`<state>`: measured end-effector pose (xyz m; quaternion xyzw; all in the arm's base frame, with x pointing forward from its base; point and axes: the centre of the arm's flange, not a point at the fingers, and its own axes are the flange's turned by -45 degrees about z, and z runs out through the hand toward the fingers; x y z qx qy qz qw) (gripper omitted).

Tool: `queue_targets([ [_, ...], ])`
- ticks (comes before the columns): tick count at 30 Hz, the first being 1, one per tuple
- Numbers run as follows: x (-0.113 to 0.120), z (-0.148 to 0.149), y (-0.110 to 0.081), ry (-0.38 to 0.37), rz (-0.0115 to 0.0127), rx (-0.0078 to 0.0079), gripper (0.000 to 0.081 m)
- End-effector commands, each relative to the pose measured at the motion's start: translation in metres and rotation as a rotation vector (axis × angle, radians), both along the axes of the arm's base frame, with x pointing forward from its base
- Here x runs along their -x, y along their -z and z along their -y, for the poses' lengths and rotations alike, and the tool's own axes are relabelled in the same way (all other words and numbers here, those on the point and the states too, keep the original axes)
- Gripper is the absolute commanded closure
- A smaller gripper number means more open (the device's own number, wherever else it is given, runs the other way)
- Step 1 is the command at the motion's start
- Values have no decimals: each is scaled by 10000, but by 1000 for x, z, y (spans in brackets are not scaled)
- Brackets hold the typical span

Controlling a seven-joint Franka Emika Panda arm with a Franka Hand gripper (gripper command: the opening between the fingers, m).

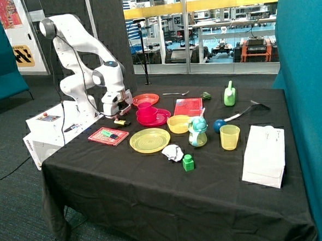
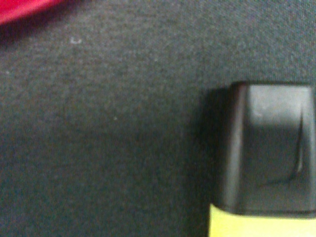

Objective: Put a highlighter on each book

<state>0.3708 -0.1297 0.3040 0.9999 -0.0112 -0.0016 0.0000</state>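
While the gripper [image 1: 118, 113] is lowered over the yellow highlighter [image 1: 120, 122] on the worktop [image 1: 153, 175], finger state cannot be told; a centred grasp is advised, far book [image 1: 188, 106] unfilled

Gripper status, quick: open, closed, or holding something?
Gripper: low over the yellow highlighter on the tablecloth near the pink plate; open, closed or holding cannot be told.

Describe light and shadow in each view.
Outside view: even light on the table, bright windows behind; gripper low over the highlighter. Wrist view: pale sheen on the highlighter's cap, dark shadow beside it on the cloth.
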Motion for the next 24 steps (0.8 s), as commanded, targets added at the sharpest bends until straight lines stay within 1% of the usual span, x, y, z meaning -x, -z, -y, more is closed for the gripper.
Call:
queue_targets([
  [1,-2,6,10,49,31,-1,237],
  [7,-5,10,12,140,31,0,246],
  [14,-2,10,16,46,31,-1,285],
  [24,0,10,21,-5,31,-1,319],
])
